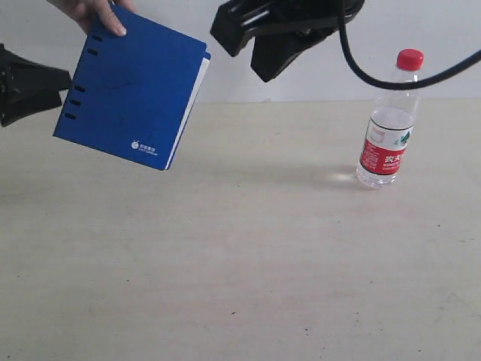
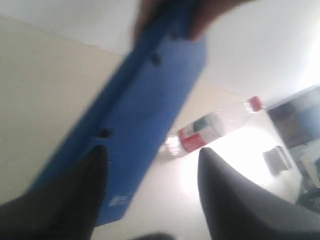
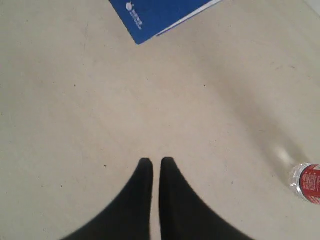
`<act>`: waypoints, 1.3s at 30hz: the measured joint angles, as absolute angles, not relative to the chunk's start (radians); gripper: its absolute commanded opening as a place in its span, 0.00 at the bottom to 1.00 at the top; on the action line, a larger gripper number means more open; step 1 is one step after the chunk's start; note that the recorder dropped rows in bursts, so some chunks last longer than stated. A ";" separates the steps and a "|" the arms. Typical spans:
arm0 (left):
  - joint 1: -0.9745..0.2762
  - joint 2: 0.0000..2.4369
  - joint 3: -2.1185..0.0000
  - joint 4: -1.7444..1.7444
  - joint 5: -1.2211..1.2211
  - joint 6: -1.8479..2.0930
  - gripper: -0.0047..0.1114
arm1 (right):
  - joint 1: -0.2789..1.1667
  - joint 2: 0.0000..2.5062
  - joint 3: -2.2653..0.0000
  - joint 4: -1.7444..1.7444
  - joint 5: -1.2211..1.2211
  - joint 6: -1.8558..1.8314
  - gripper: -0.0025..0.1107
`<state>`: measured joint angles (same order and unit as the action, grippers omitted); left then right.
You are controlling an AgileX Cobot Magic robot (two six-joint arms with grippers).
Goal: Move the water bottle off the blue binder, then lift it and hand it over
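— At three o'clock in the exterior view, note the water bottle [image 1: 391,124] upright on the counter [image 1: 240,263], well apart from the blue binder [image 1: 131,94], held up at ten o'clock by a hand [image 1: 94,11].
— Counts as moved off, then. Lifted and handed too?
— Seemingly yes. From the left wrist, see the left gripper [image 2: 152,155] half open, apparently pinching nothing. From the right wrist, find the right gripper [image 3: 155,162] clenched, empty. Little left, probably.

1 water bottle [image 1: 387,128], 1 blue binder [image 1: 128,90], 2 robot hands [image 2: 152,152] [image 3: 156,161], 1 human hand [image 1: 90,13].
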<state>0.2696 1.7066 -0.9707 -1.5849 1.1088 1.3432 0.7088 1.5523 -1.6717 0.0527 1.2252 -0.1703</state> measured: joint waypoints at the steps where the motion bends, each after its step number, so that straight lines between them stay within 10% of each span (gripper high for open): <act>1: 0.270 1.704 -0.969 -1.606 1.151 1.358 0.46 | 0.709 1.552 -1.660 0.051 1.225 -0.170 0.02; 8: 0.347 1.604 -0.896 -1.558 1.105 1.329 0.08 | 0.709 1.552 -1.554 -0.049 1.223 -0.117 0.02; 21: 0.410 1.103 -0.624 -1.604 0.710 1.385 0.08 | 0.709 1.294 -1.290 -0.185 1.047 0.029 0.02; 39: 0.410 0.184 -0.271 -1.730 0.414 1.358 0.08 | 0.709 0.225 -0.572 -0.171 0.401 0.221 0.02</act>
